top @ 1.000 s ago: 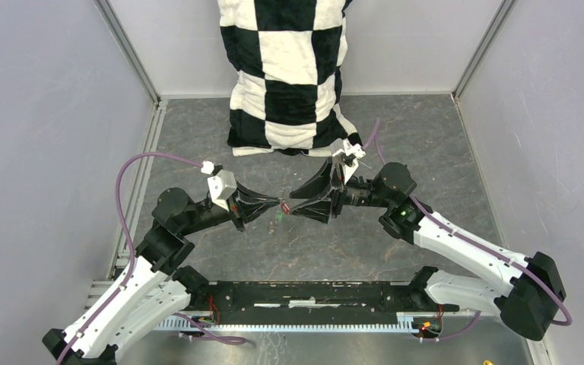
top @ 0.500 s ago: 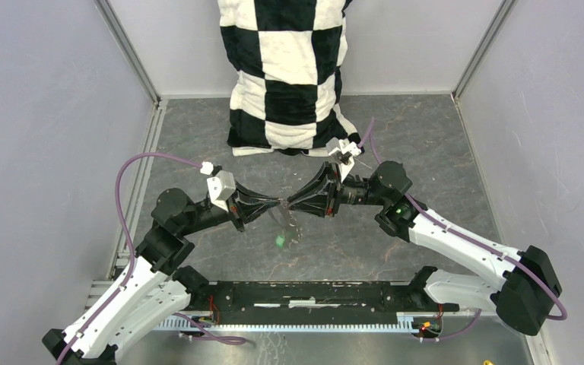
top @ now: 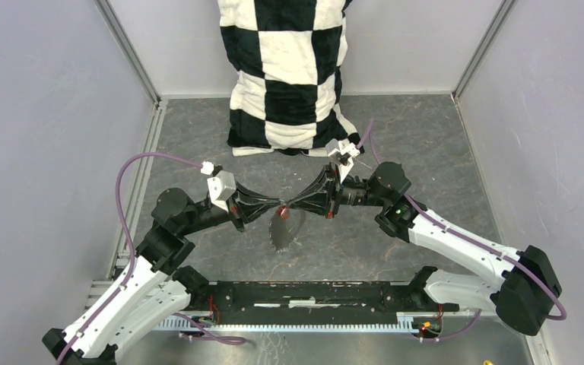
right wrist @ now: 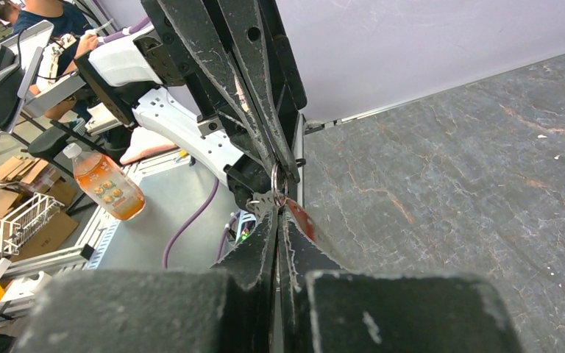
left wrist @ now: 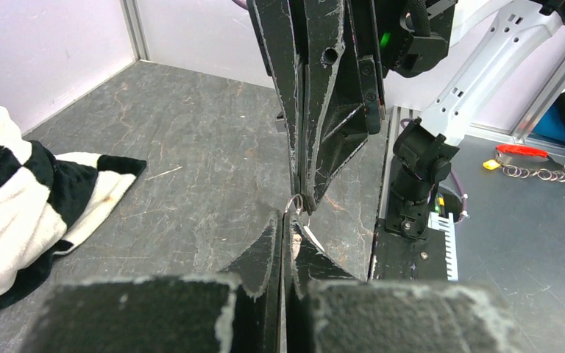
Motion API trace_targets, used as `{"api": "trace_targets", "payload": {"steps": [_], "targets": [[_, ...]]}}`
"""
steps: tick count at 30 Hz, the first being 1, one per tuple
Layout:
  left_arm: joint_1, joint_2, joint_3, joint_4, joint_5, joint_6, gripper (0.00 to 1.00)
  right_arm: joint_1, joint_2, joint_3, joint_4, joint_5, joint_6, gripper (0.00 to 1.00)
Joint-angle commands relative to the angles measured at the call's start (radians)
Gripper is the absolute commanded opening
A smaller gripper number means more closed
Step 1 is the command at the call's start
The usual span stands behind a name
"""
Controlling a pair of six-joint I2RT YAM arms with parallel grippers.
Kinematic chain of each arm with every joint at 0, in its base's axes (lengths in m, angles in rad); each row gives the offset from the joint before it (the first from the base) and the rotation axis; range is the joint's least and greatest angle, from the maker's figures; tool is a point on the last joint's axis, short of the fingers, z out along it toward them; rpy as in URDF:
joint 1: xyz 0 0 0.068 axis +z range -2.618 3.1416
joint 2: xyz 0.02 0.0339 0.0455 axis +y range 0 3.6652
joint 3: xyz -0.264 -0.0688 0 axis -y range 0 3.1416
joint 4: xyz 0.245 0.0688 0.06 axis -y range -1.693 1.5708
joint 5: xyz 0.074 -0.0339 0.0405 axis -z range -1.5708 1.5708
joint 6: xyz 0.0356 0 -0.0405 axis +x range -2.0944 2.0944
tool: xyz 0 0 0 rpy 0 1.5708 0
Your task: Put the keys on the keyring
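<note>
Top external: my left gripper (top: pixel 277 204), right gripper (top: pixel 290 205) tip to tip; keyring (top: pixel 273 232) dangles below.
Why: both clamped on small ring (right wrist: pixel 274 179), likely steadying red key (right wrist: pixel 299 218).

The left jaws and right jaws meet tip to tip above the table (top: pixel 426 137), keyring (right wrist: pixel 278 179) between them, cloth (top: pixel 289 68) behind.
</note>
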Motion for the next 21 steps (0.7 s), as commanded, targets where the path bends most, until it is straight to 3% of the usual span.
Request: {"api": "trace_targets", "payload": {"steps": [1,21], "targets": [[0.006,0.001,0.044,0.071,-0.001,-0.016,0.02,0.000,-0.008,-0.001,0.015,-0.011,-0.009,0.03],[0.006,0.017,0.048,0.103,0.003,-0.048,0.02,0.002,0.024,-0.018,0.044,-0.003,0.013,0.00]]}}
